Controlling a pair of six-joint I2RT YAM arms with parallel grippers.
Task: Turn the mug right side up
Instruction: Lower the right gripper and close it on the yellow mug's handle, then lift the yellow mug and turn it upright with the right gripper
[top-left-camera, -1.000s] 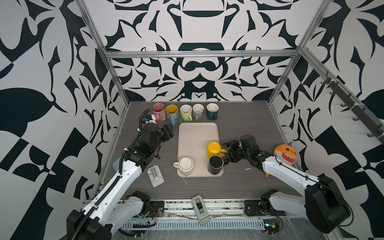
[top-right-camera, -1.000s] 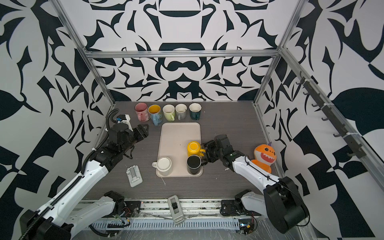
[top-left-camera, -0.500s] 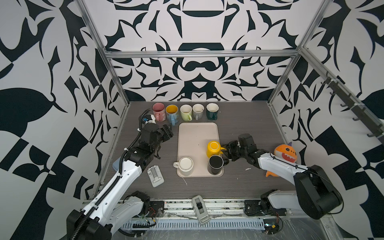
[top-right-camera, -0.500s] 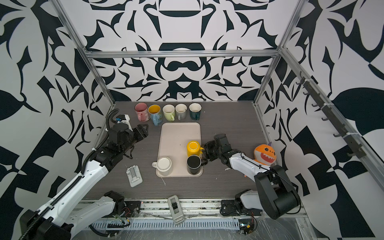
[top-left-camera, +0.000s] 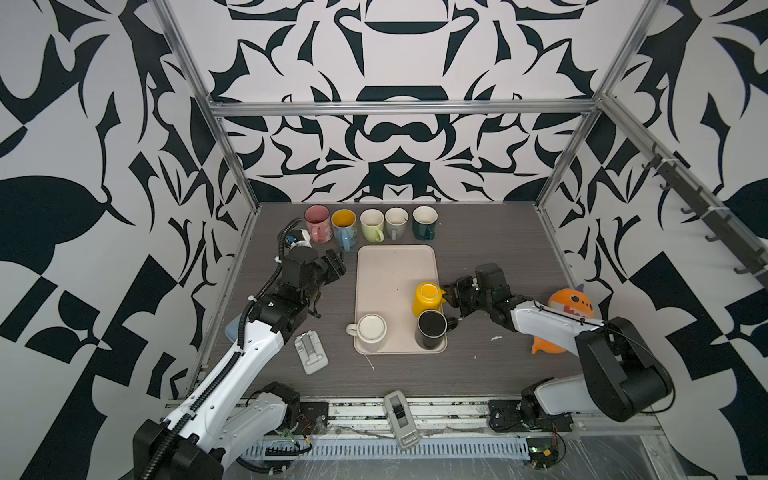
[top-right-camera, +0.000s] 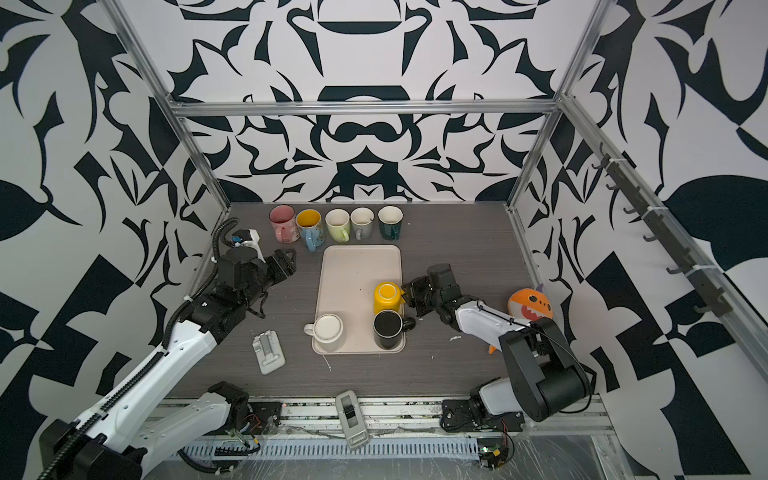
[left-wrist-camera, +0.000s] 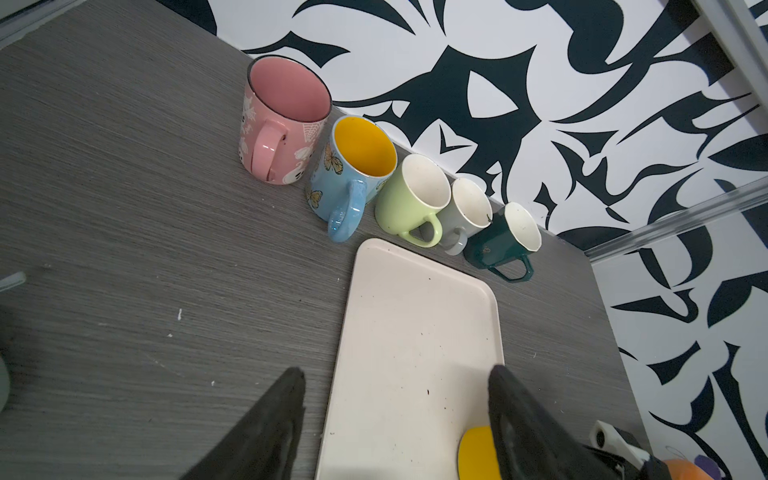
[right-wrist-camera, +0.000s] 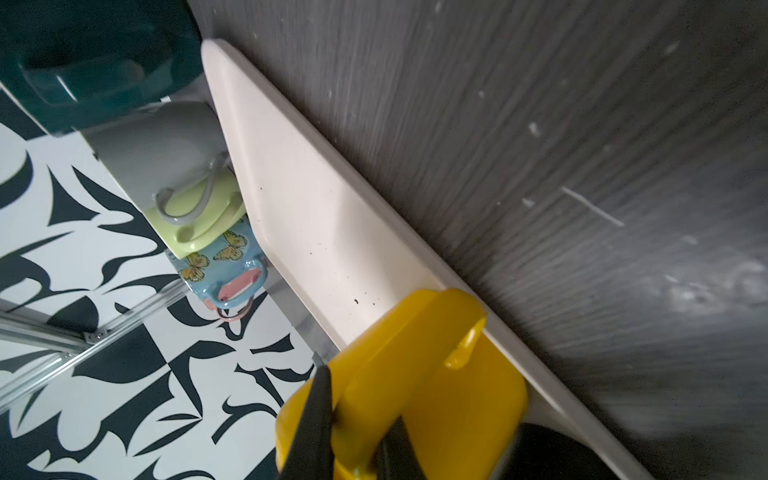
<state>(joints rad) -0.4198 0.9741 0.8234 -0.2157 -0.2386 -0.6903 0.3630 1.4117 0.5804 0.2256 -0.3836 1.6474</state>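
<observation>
Nearest on the beige tray (top-left-camera: 395, 266) stand a white mug (top-left-camera: 371, 330), which looks base-up, and a black mug (top-left-camera: 431, 328); I cannot tell which way up that one is. Just behind the black mug, near the tray's right edge, is the yellow mug (top-left-camera: 428, 297), upside down with its base facing up. The right claw (top-left-camera: 451, 293) reaches in from the side, and the right wrist view shows its fingers (right-wrist-camera: 320, 407) closed on the mug's handle.

The pinch is on a thin, smooth loop, so the heavy body could swing or slip once it is lifted and rolled over. The black mug is so close that a low turn could knock it or catch the tray's rim. A drop onto the tray could chip the mug.

Further left, the left claw (left-wrist-camera: 395, 374) hangs open over the surface (top-left-camera: 498, 249), holding nothing. At the far wall, five upright mugs (top-left-camera: 371, 224) stand in a row, well clear.
</observation>
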